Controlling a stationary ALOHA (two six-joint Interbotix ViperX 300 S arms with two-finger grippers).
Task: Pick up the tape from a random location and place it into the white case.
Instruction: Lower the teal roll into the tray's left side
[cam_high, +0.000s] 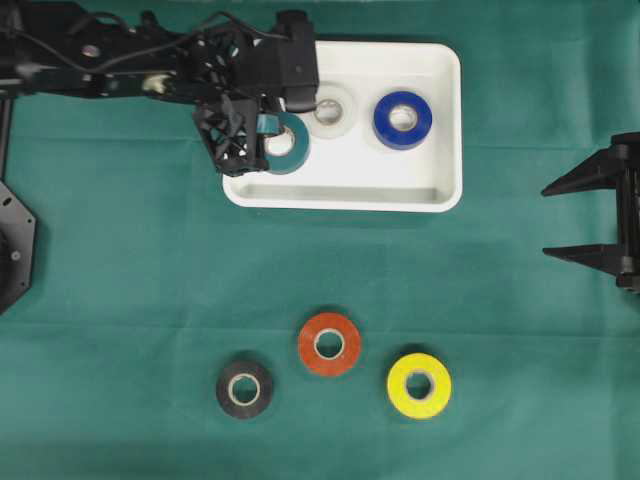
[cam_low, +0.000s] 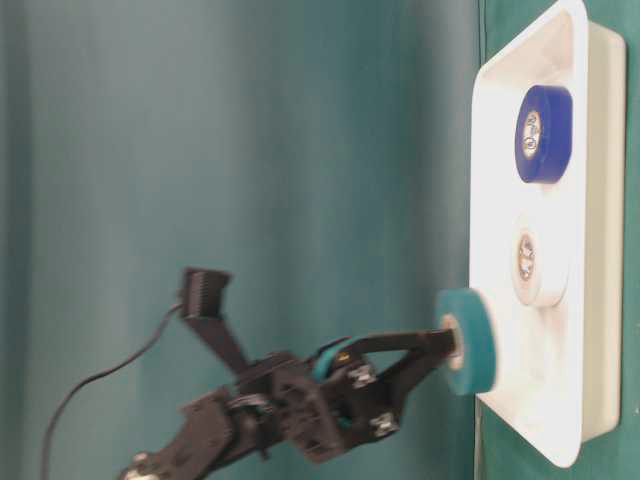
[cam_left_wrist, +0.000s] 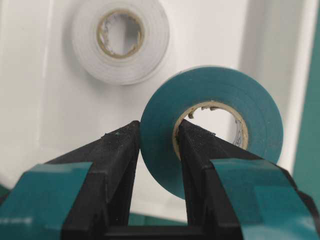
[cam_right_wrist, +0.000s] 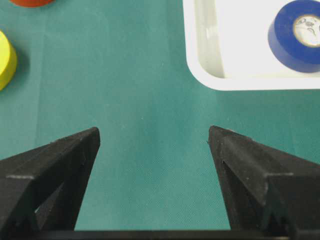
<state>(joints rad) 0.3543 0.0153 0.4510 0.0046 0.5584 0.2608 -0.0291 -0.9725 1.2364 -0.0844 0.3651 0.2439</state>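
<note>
Pinching a teal tape roll (cam_left_wrist: 212, 130) through its wall, the left gripper (cam_left_wrist: 159, 142) has one finger on the outer face and the other inside the cardboard core, its jaws squeezed tight on the band between them. In the overhead view the roll (cam_high: 288, 143) sits over the left end of the white case (cam_high: 440, 195), at about nine o'clock from the tray's middle, with the black arm reaching in from the upper left. From the table-level view the teal roll (cam_low: 470, 340) is held roughly flat at the fingertips, just in front of the case's floor; whether it touches the floor I cannot tell. Already lying in the case (cam_low: 590, 250) are a white tape roll (cam_high: 330, 110), close by at two o'clock from the held one, and a blue tape roll (cam_high: 402, 119) farther toward three o'clock. The wrist camera shows the white roll (cam_left_wrist: 120, 40) flat on the tray floor behind the teal one. The right gripper (cam_high: 583, 217) waits at the right edge of the green cloth (cam_high: 120, 300), well apart from the case, its two black fingers spread wide with nothing between them; its own camera looks past them (cam_right_wrist: 150, 137) at bare cloth and the tray's corner. On the cloth, at six o'clock from the case, lie an orange roll (cam_high: 329, 343), a black roll (cam_high: 245, 389) at its eight o'clock, and a yellow roll (cam_high: 419, 385) at its four o'clock.
</note>
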